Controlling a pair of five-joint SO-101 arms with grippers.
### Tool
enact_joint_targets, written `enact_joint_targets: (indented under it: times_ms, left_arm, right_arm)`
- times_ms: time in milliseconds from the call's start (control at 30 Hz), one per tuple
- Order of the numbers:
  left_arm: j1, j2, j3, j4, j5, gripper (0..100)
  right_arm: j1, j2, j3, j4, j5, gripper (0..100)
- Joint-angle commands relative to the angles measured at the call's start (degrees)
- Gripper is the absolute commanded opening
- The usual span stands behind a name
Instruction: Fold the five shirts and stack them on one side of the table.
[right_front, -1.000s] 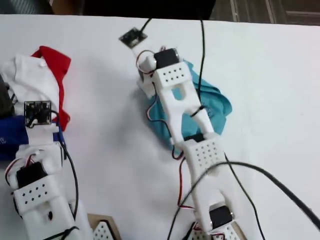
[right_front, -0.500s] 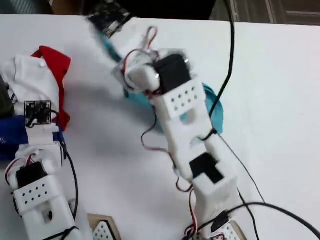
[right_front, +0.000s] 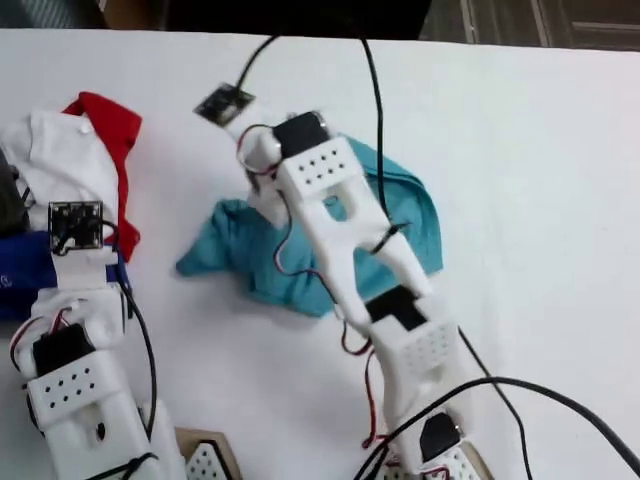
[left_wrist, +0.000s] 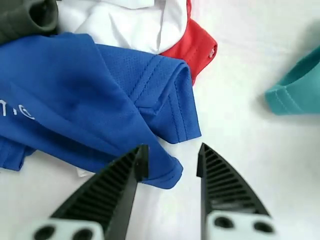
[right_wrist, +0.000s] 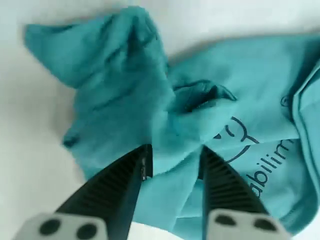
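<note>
A teal shirt (right_front: 235, 240) lies crumpled and partly spread at the table's middle, under my right arm (right_front: 330, 190). My right gripper (right_wrist: 175, 162) hangs just over the teal shirt (right_wrist: 115, 65), open, with a raised fold of the fabric between its fingers. At the left edge is a pile: a blue shirt (left_wrist: 75, 100), a red shirt (right_front: 110, 125), a white shirt (right_front: 55, 160) and a dark grey one (left_wrist: 25, 17). My left gripper (left_wrist: 170, 157) stands open above the blue shirt's corner, holding nothing.
The white table (right_front: 540, 150) is bare on the right half and along the far edge. Cables run from the right arm across the far middle and near right. The teal shirt's hem (left_wrist: 295, 90) lies a short way from the pile.
The right arm swung up and toward the far left with the teal shirt, then came back down. The shirt now spreads further left. The left arm has not moved.
</note>
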Motion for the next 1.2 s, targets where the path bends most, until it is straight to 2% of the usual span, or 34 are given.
enact_joint_targets:
  times_ms: [0,133,300,533,733,1167]
  left_arm:
    - [0.53,-1.05,-1.19,-0.7,0.0,18]
    - [0.53,-1.05,-1.19,-0.62,0.0,18]
    - [0.53,-1.05,-1.19,-0.79,0.0,18]
    - [0.53,-0.97,-1.1,-0.62,-0.09,18]
    - [0.35,-0.97,-1.01,-0.44,-0.09,18]
    - [0.35,-0.97,-1.01,-0.44,-0.09,18]
  right_arm:
    - [3.21,0.04,-0.26,-2.86,-0.26,18.3]
    - [3.3,-0.04,-1.41,-0.66,-0.35,17.2]
    - [-0.92,-0.84,-3.96,1.54,0.0,17.0]
    - [-7.78,-2.33,-6.33,1.71,12.75,17.0]
    - [-8.4,0.13,-6.86,-0.04,19.43,17.0]
    - [-9.71,2.95,-6.51,-3.38,19.87,17.0]
